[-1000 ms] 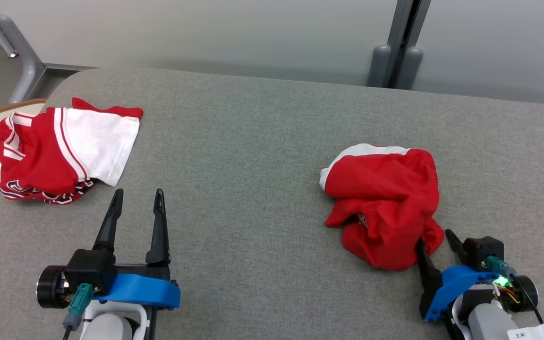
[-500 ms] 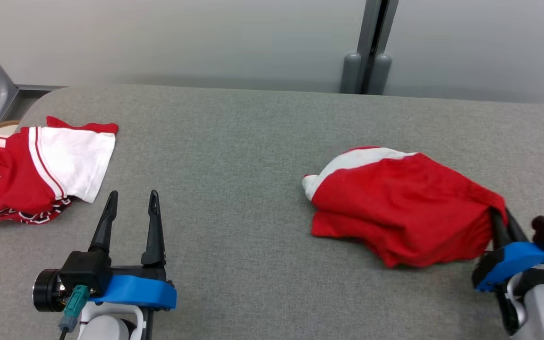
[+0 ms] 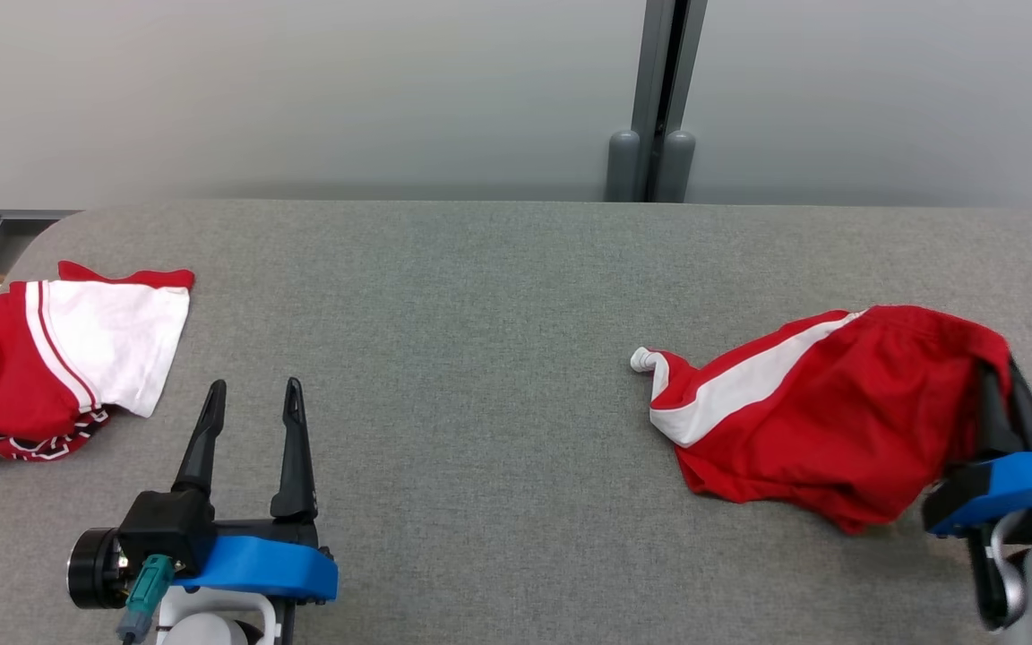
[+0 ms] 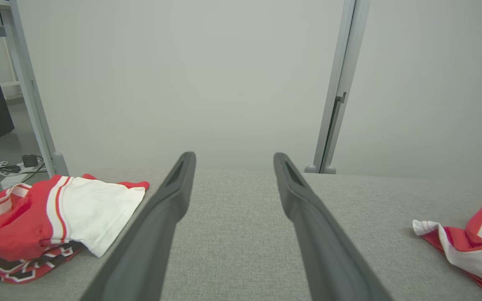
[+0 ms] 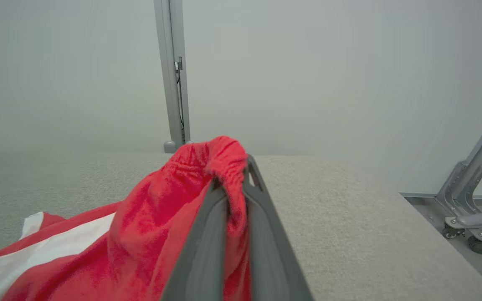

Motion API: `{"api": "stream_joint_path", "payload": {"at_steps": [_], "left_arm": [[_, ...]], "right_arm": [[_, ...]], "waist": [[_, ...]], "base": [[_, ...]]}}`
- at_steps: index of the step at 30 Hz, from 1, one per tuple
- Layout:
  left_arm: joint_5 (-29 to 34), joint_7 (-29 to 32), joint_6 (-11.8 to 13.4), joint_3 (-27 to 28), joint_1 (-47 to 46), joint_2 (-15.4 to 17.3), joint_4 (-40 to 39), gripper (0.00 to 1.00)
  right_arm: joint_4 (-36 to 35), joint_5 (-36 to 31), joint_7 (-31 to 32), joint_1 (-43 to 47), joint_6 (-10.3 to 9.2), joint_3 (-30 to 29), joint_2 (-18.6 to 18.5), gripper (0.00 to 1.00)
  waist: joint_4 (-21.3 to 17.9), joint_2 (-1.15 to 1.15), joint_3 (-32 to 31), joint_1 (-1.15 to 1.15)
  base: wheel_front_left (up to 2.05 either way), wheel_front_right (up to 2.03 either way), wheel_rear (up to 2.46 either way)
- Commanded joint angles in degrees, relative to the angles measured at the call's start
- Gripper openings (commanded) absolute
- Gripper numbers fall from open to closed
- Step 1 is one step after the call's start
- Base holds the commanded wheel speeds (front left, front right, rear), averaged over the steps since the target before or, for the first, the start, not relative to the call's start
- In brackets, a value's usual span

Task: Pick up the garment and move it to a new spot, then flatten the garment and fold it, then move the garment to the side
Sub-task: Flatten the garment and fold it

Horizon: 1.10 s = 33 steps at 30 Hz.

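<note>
Head view: right pincer [image 3: 1009,394] clamps the bunched edge of the red garment [image 3: 821,421], holding that end up for carrying while the rest trails on the worktop [image 3: 480,296]; left pincer [image 3: 252,394] waits empty, fingers apart.

No legible text, label or number anywhere.

Head camera sits up high, looking forward and down across the grey fabric-covered table [image 3: 480,296] toward the pale wall [image 3: 301,90]. Left wrist camera rides low, sighting along the left gripper [image 4: 233,158], close over the tabletop. Right wrist camera, just as low, looks along the right gripper [image 5: 232,175] at very close range. All three catch the red crumpled garment with a white stripe [image 3: 838,412] and the grey upright post [image 3: 657,90].
</note>
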Motion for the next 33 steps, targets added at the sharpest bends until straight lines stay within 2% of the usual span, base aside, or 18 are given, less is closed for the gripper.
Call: {"api": "stream_joint_path", "payload": {"at_steps": [1, 6, 11, 15, 20, 27, 28, 29, 33], "left_arm": [[0.16, -0.29, -0.1, 0.12, 0.12, 0.05, 0.07, 1.0], [0.18, -0.29, -0.35, 0.08, -0.37, -0.17, 0.13, 1.0], [0.16, -0.29, -0.47, 0.25, -0.23, -0.32, 0.23, 1.0], [0.33, -0.29, -0.76, 0.09, -0.15, -0.42, 0.52, 1.0], [0.44, -0.29, -0.98, 0.01, -0.38, -0.53, 0.77, 1.0], [0.41, -0.29, -1.13, -0.12, -0.88, -0.7, 1.3, 1.0], [0.38, -0.29, -1.08, -0.2, -0.85, -0.72, 1.41, 1.0], [0.34, -0.29, -1.05, -0.26, -0.8, -0.75, 1.43, 1.0], [0.15, -0.29, -0.81, -0.05, -0.25, -0.83, 1.59, 1.0]], "right_arm": [[-1.02, 0.2, 0.14, 0.64, 0.01, 0.96, 0.77, 0.0], [-5.61, 1.52, 1.56, 2.19, 0.01, 9.09, 3.86, 0.0], [-6.66, 3.72, 2.27, 2.38, 0.01, 19.68, 5.34, 0.0], [-5.48, 5.48, 2.34, 1.29, 0.01, 29.15, 5.81, 0.0], [-3.93, 11.23, 1.82, -0.22, 0.01, 41.49, 5.82, 0.0], [1.95, 16.48, 1.19, -1.88, 0.01, 56.47, 5.78, 0.0], [2.41, 17.36, 1.09, -1.91, 0.01, 58.33, 5.8, 0.17], [2.69, 18.29, 0.92, -1.92, 0.01, 59.89, 5.87, 1.0], [2.89, 20.61, 0.36, -2.03, 0.01, 62.87, 5.82, 1.0]], "waist": [[0.03, 0.0, -0.08, 0.0], [0.82, 0.0, -0.46, 0.0], [2.31, 0.0, -0.82, 0.0], [3.99, 0.0, -0.84, 0.0], [6.05, 0.0, -0.62, 0.0], [7.82, 0.0, -0.49, 0.0], [7.92, 0.0, -0.57, 0.0], [7.98, 0.0, -0.61, 0.0], [7.63, 0.0, -1.04, 0.0]], "base": [[0.0, 0.0, 0.0], [0.0, 0.0, 0.0], [0.0, 0.0, 0.0], [0.0, 0.0, 0.0], [0.0, 0.0, 0.0], [0.0, 0.0, 0.0], [0.0, 0.0, 0.0], [0.0, 0.0, 0.0], [0.0, 0.0, 0.0]]}}
